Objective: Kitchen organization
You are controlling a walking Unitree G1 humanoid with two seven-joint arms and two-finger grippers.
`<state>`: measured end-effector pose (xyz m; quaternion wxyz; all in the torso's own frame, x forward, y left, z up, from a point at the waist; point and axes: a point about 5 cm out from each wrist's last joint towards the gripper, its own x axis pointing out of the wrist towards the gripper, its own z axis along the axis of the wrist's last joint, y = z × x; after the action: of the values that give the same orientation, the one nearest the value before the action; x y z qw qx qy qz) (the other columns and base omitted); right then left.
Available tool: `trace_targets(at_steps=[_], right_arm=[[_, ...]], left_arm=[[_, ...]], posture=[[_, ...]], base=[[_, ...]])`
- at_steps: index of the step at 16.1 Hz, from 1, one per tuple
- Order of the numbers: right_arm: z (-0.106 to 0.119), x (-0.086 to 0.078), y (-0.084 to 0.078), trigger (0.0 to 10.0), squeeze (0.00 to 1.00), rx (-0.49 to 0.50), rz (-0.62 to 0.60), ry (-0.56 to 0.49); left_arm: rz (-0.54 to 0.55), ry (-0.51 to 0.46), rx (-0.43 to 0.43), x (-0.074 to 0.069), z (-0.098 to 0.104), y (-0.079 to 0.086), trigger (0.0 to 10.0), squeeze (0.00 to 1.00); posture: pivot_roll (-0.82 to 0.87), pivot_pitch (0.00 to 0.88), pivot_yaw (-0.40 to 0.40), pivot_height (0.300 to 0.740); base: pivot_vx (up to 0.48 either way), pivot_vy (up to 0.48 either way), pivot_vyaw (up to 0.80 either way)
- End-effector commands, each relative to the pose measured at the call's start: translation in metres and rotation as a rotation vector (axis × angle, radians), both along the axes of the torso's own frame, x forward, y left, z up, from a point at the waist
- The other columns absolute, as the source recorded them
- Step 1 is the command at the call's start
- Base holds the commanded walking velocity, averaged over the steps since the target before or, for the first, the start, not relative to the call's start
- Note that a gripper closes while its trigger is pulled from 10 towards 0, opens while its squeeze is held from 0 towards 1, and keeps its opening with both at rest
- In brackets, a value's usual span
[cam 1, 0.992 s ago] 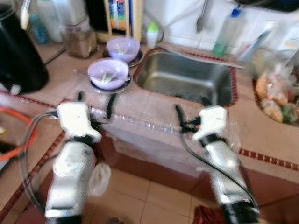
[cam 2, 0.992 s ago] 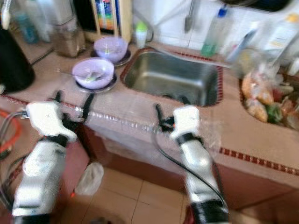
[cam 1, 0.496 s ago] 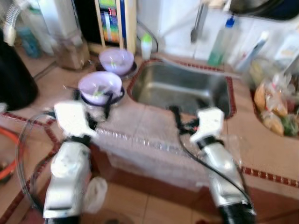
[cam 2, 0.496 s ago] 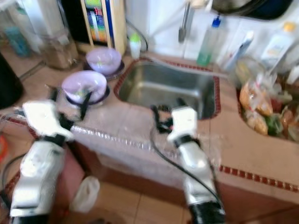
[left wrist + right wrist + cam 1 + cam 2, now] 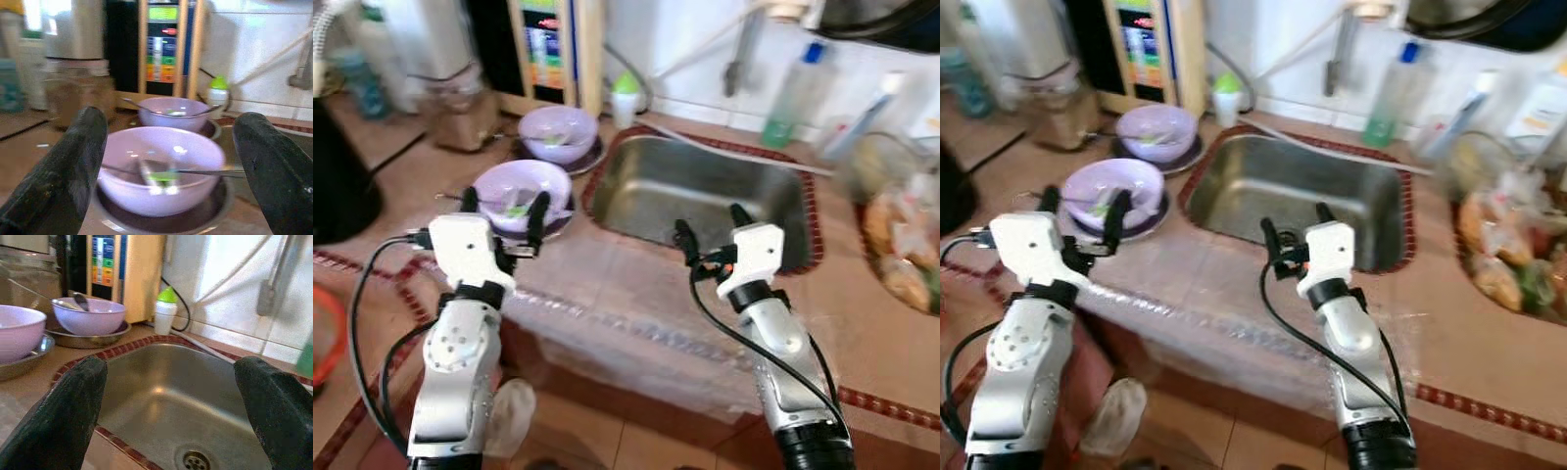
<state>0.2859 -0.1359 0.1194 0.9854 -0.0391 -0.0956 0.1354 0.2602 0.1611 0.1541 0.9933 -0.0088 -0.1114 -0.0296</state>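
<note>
Left end effector [image 5: 500,203] now nearer, spread, lilac bowl [image 5: 516,189] just beyond its fingertips.

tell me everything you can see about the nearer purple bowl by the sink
The nearer purple bowl is a round, glossy lilac bowl, plastic or ceramic by its look, standing upright on a shallow metal plate on the tiled counter, to the robot's left of the sink. Inside lie green scraps and a thin metal utensil whose handle reaches over the rim. A second purple bowl stands behind it. The left gripper, fingers open, hovers just before it without touching.
</note>
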Motion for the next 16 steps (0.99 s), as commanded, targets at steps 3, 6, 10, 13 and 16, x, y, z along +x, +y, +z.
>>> trace_targets(at_steps=[3,6,10,13,16], right_arm=[[0.002,0.003,-0.002,10.0,0.00,-0.010,-0.014,-0.011],[0.003,0.009,0.004,10.0,0.00,-0.003,-0.012,-0.024],[-0.002,0.007,0.010,10.0,0.00,-0.008,0.025,-0.004],[0.000,0.010,0.012,10.0,0.00,-0.007,0.036,-0.009],[-0.002,0.008,0.009,10.0,0.00,-0.010,0.036,-0.005]], left_arm=[[-0.011,-0.051,0.068,0.008,0.011,-0.001,10.0,0.00],[-0.044,-0.046,0.075,0.019,0.012,0.002,10.0,0.00],[-0.091,-0.086,0.110,0.039,0.021,-0.005,10.0,0.00],[-0.095,-0.082,0.122,0.042,0.017,-0.004,10.0,0.00],[-0.091,-0.089,0.114,0.036,0.017,-0.007,10.0,0.00]], posture=[[0.04,0.000,-0.015,0.740],[0.04,0.000,0.008,0.740],[0.07,0.007,-0.029,0.740],[0.08,0.016,-0.042,0.740],[0.07,0.006,-0.047,0.740]], base=[[0.000,0.000,0.00],[0.000,0.000,0.00],[0.000,0.000,0.00],[0.000,0.000,0.00],[0.000,0.000,0.00]])
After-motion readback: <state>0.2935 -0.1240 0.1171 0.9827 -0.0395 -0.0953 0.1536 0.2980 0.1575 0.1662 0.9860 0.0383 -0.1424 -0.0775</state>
